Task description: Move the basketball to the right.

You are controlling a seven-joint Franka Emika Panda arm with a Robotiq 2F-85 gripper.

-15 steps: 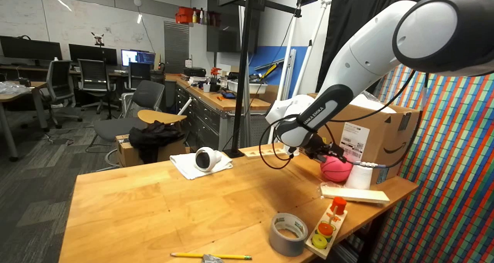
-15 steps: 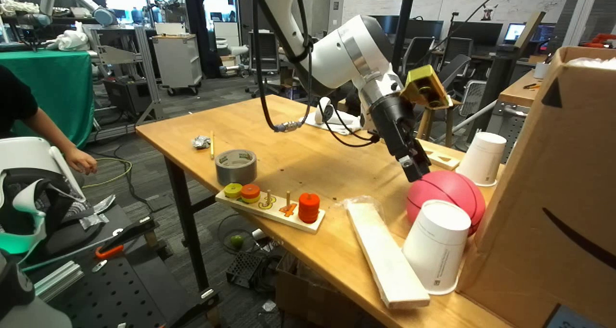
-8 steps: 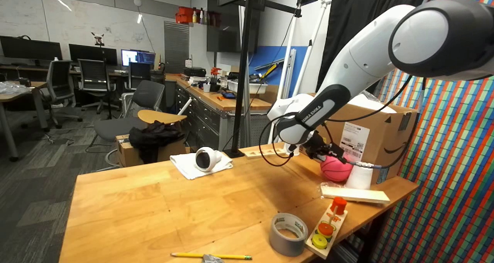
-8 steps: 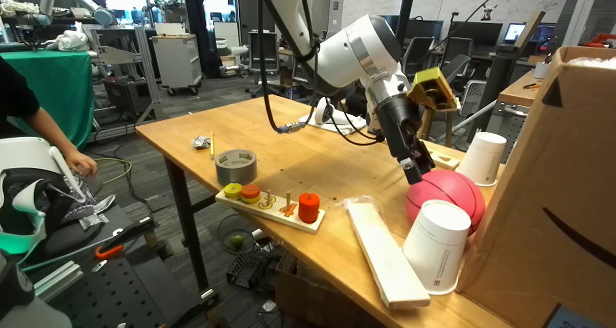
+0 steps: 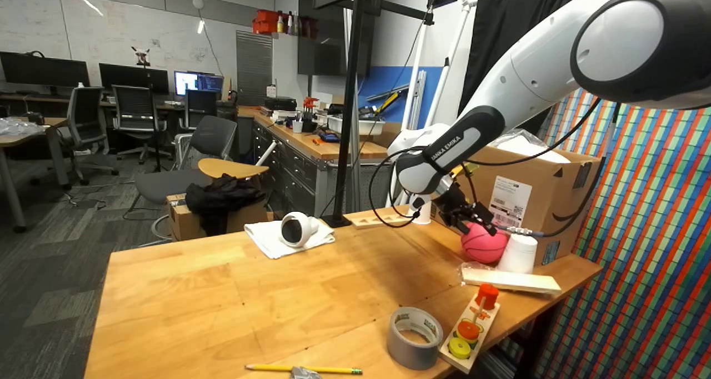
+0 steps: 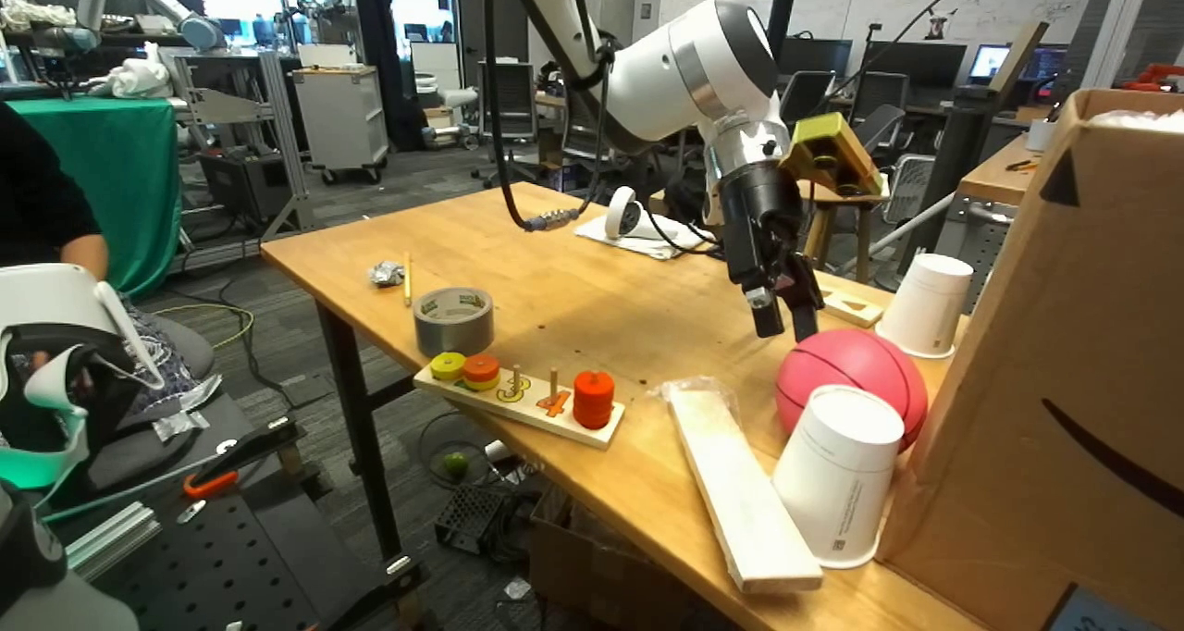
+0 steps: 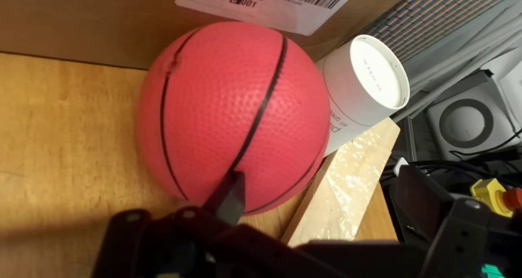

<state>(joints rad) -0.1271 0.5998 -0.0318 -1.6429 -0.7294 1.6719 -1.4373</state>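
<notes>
Gripper (image 6: 786, 327) hangs tilted, tips down, its two fingers (image 7: 232, 204) spread and released, just beside the basketball (image 7: 236, 107). In the wrist view one finger overlaps the ball; whether they touch cannot be told. Ball, pink-red with dark seams, rests on the wooden table (image 5: 222, 295), close by a large cardboard box (image 5: 547, 201) bearing a printed label (image 5: 511, 193). White paper cup (image 6: 837, 492) sits upside down just beside it; the ball lies between that and a second upturned cup (image 6: 925, 307). Pale wooden bar (image 6: 740, 501), partly in clear wrap, lies flat next to the nearer cup. Apart from these: counting board (image 6: 518, 409) with red, orange and yellow rings, grey tape roll (image 5: 408, 355) just beside it, then yellow pencil (image 5: 333, 370) and crumpled foil (image 6: 387, 273). White cloth (image 5: 266, 239) lies near another table edge, rounded white device (image 5: 299, 230) resting on it.
</notes>
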